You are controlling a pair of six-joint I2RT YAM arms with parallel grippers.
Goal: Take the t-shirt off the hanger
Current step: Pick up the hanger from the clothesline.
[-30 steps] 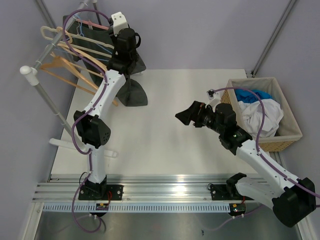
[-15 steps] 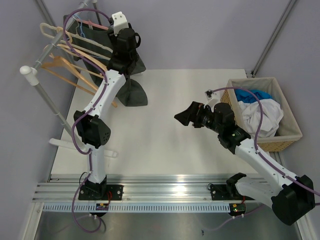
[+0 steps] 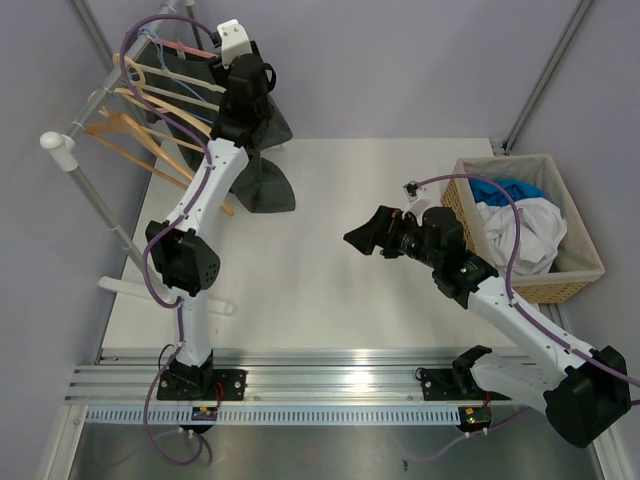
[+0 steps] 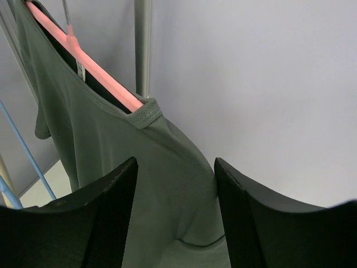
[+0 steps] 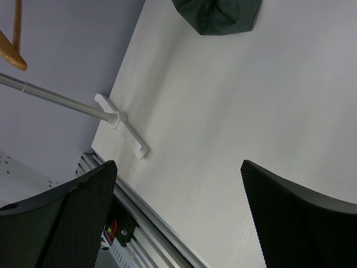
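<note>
The dark green t-shirt [image 4: 111, 145] hangs on a pink hanger [image 4: 83, 61] from the rack, its collar still over the hanger's arm. In the top view the t-shirt [image 3: 268, 185] drapes down onto the table's back left. My left gripper [image 4: 175, 164] is raised against it, jaws apart with the shoulder cloth lying between them, not pinched. My right gripper [image 3: 365, 235] hovers open over the middle of the table, with nothing between its fingers [image 5: 83, 212]. The shirt's lower end [image 5: 220, 14] shows at the top of the right wrist view.
Several bare wooden hangers [image 3: 140, 140] and a blue hanger [image 4: 22, 139] hang on the same rack, whose pole [image 3: 100, 210] slants along the table's left side. A wicker basket [image 3: 570, 270] with white and blue clothes stands at the right edge.
The left gripper's jaws have spread wider around the shirt and the wrist has shifted slightly back. The right gripper has drifted a little to the left, still open.
</note>
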